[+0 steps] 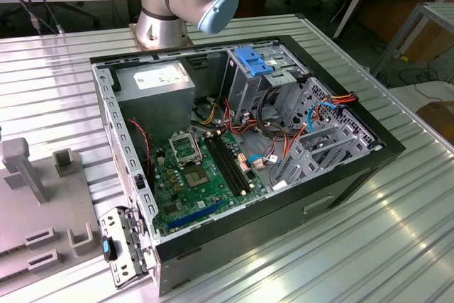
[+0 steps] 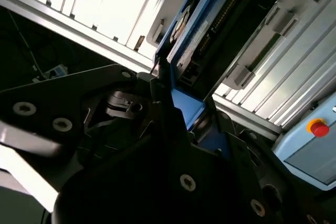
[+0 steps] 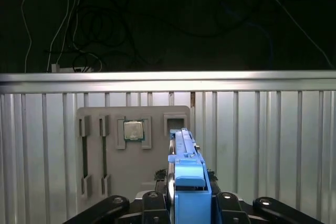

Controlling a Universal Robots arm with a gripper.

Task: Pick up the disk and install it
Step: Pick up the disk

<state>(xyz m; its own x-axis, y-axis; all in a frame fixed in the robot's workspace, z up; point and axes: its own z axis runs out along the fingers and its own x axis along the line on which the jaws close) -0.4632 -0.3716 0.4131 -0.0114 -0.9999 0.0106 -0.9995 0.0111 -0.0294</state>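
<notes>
The pick-up half of the job looks done. In the first wrist view the gripper (image 3: pixel 188 199) is clamped on the disk (image 3: pixel 185 169), which stands edge-on between its two sides with the blue carrier frame uppermost. The second wrist view shows the same disk (image 2: pixel 223 22) from its flat side, a dark slab edged in blue, running away from the gripper.

The installing half is, by my reading, not yet done. The disk hangs above the ribbed metal table (image 3: pixel 273 129), near a grey fixture plate (image 3: pixel 100 145), and well apart from any bay. In the exterior view the open computer case (image 1: pixel 340 175) lies mid-table. Its drive cage (image 1: pixel 284 97) is at the far side, towards the exterior view's right, and a light-blue bracket (image 1: pixel 254 59) sits on top of it (a bracket alone, with no metal slab that I can make out).

Counted: one disk, one gripper, one computer case, one light-blue bracket, one fixture plate carrying one processor chip (image 3: pixel 133 129), and one red button (image 2: pixel 318 128) on a pale box in the second wrist view
</notes>
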